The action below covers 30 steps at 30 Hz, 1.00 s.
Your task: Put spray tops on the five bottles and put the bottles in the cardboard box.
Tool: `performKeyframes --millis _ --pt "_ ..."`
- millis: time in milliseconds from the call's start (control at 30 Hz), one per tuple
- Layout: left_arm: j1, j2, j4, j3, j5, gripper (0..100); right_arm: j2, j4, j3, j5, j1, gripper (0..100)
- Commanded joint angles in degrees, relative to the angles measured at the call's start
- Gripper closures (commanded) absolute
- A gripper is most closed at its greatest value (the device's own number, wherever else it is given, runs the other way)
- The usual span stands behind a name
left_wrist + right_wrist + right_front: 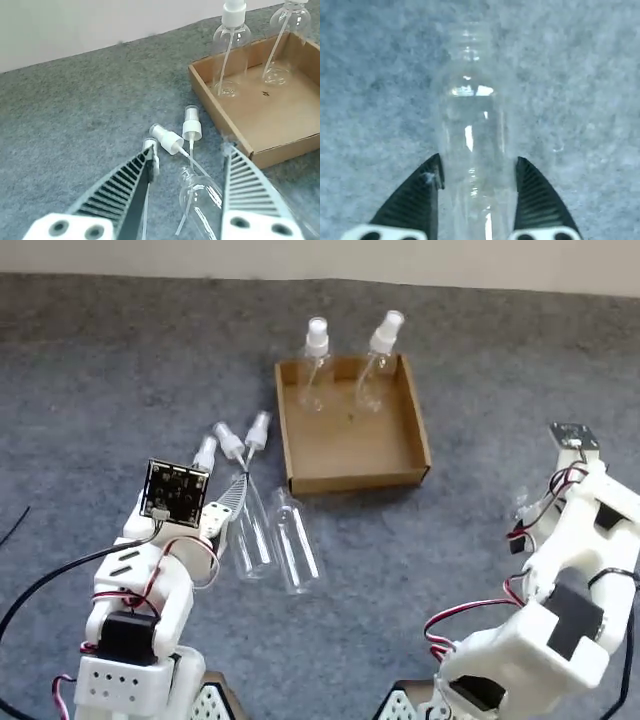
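Note:
The cardboard box lies mid-table with two capped clear bottles upright at its far wall. Left of it are three white spray tops and two clear bottles lying flat. My left gripper is open over them, straddling a lying bottle. The thin tube of one spray top runs across that bottle. Over the carpet at the right, my right gripper is opening over an uncapped bottle, neck pointing away.
Grey carpet covers the whole table. The box's near wall stands just beside my left gripper's fingers. Open carpet lies between the box and the right arm.

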Motion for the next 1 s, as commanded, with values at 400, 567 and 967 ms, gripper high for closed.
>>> performKeyframes --millis 400,567,967 --pt "-0.66 -0.13 -1.76 -0.22 -0.44 79 0.75 10.15 -13.32 -2.99 -4.53 78.8" --pt "-0.66 -0.13 -1.76 -0.22 -0.44 79 0.92 12.62 -20.35 -5.10 -7.60 78.6" --pt "-0.66 -0.13 -1.76 -0.22 -0.44 79 7.52 12.26 -23.96 -4.84 -7.87 78.6"
